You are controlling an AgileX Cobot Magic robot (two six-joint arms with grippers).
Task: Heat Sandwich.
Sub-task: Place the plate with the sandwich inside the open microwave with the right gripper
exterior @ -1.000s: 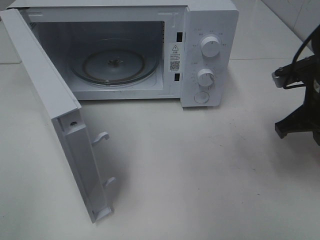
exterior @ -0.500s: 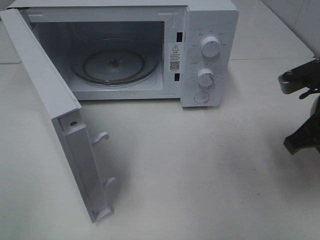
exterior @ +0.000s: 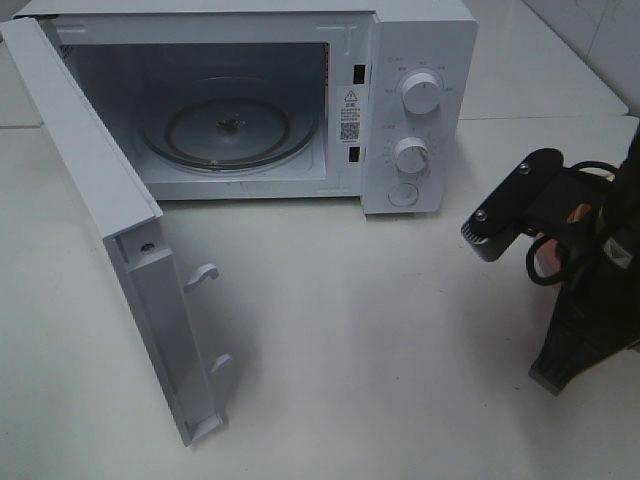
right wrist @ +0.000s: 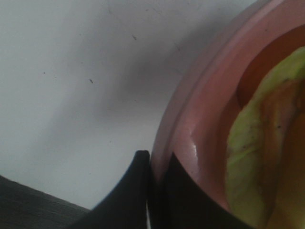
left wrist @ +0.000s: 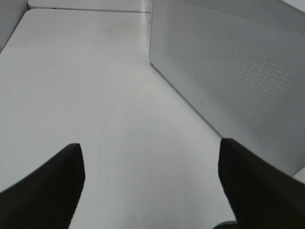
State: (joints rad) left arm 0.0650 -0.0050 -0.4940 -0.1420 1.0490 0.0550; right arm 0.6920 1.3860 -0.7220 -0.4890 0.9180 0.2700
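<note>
The sandwich (right wrist: 255, 157) shows only in the right wrist view, as pale yellow-green filling on a round pink plate (right wrist: 200, 124). My right gripper (right wrist: 156, 157) is shut on that plate's rim, with one dark finger on each side of it. In the high view the right arm (exterior: 560, 240) shows at the right edge, with bits of the pink plate behind its fingers, and the sandwich is hidden there. The white microwave (exterior: 420, 100) stands at the back with its door (exterior: 110, 220) swung wide open and its glass turntable (exterior: 228, 130) bare. My left gripper (left wrist: 150, 145) hangs open over the table beside the door's dotted face (left wrist: 228, 71).
The open door juts toward the table's front on the left, with two latch hooks (exterior: 203, 273) on its edge. Two knobs (exterior: 421, 92) and a round button sit on the microwave's right panel. White tabletop (exterior: 380, 330) lies between the door and the right arm.
The right arm has come in from the right edge, moving left and toward the front of the table. The microwave and its door have not moved.
</note>
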